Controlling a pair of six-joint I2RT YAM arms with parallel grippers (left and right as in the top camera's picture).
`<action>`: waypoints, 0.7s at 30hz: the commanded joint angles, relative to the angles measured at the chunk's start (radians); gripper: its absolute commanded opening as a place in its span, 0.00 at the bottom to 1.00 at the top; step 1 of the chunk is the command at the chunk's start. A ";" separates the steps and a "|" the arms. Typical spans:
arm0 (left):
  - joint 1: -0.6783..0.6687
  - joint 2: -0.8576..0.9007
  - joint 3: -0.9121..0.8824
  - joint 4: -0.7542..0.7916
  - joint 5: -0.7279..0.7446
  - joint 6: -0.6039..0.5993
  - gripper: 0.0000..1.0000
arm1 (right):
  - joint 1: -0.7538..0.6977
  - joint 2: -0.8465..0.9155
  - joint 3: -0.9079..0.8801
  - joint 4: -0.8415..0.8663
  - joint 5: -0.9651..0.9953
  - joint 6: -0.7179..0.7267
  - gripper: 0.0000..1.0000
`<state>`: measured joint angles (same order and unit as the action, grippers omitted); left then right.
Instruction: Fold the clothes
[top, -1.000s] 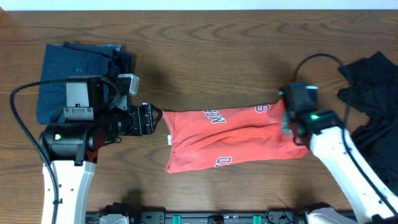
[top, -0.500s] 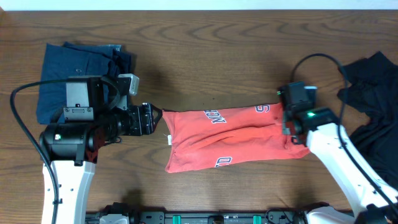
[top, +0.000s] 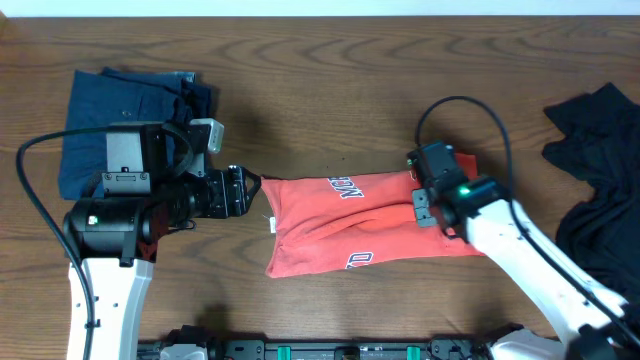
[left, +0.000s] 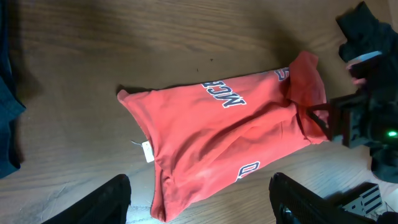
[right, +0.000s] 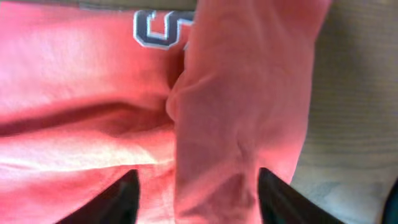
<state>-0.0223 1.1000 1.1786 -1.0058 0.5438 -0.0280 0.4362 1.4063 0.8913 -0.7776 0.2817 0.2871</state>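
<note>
The coral-red T-shirt (top: 350, 228), one of the clothes, lies as a long folded strip in the middle of the table, its lettering showing. My right gripper (top: 424, 196) hovers over its right end, where a flap (right: 242, 93) is turned back onto the shirt (right: 74, 81). In the right wrist view the fingers (right: 121, 200) stand apart on either side of that flap, gripping nothing. My left gripper (top: 243, 191) sits just off the shirt's left tip, open and empty, with the shirt (left: 230, 130) lying ahead of its spread fingers (left: 106, 202).
A dark navy garment (top: 130, 110) lies folded at the back left, partly under the left arm. A black garment (top: 600, 160) is crumpled at the right edge. The right arm's cable (top: 470, 105) loops above the shirt.
My right gripper moved left over the shirt, bringing its right end over onto the body, and its jaws went from shut to open. The left arm stayed still.
</note>
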 joint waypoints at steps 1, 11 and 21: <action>0.003 0.003 0.015 0.000 0.006 0.009 0.72 | -0.055 -0.068 0.023 -0.003 -0.053 -0.024 0.64; 0.003 0.003 0.015 0.000 0.006 0.010 0.73 | -0.064 -0.008 -0.039 -0.108 -0.188 -0.003 0.17; 0.003 0.004 0.015 0.005 0.006 0.010 0.73 | 0.071 0.063 -0.158 0.095 -0.354 0.030 0.01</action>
<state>-0.0223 1.1000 1.1786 -0.9985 0.5438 -0.0277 0.4690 1.4590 0.7471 -0.7082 -0.0055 0.2958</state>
